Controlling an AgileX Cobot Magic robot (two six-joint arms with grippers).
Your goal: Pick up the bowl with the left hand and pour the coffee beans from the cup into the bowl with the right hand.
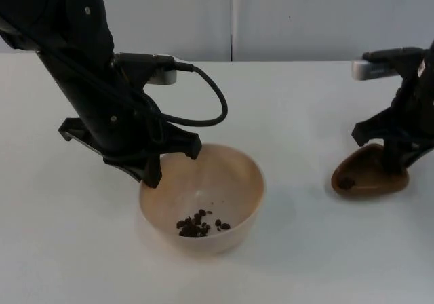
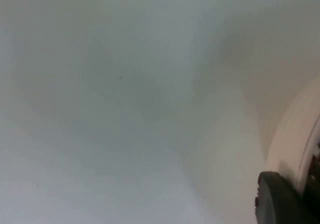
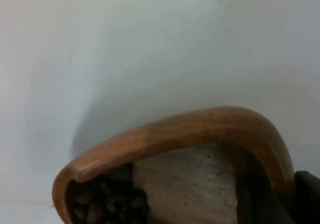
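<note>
Now both grippers are gripping their dishes on the white table (image 1: 298,114).

From the top view, the left gripper (image 1: 173,161) is clamping the far-left rim of the cream bowl (image 1: 234,212), which is holding a small heap of coffee beans (image 1: 200,224); the right gripper (image 1: 393,163) is pinching the brown wooden cup (image 1: 366,178) (a shallow one, well apart from the bowl, with a few beans sitting at its left end). From the left wrist view, one fingertip (image 2: 277,199) is sitting against the bowl's pale wall (image 2: 295,134). From the right wrist view, the cup's curved rim (image 3: 200,129) is arching over dark beans (image 3: 107,201), with a finger (image 3: 307,196) pressing on the rim.
</note>
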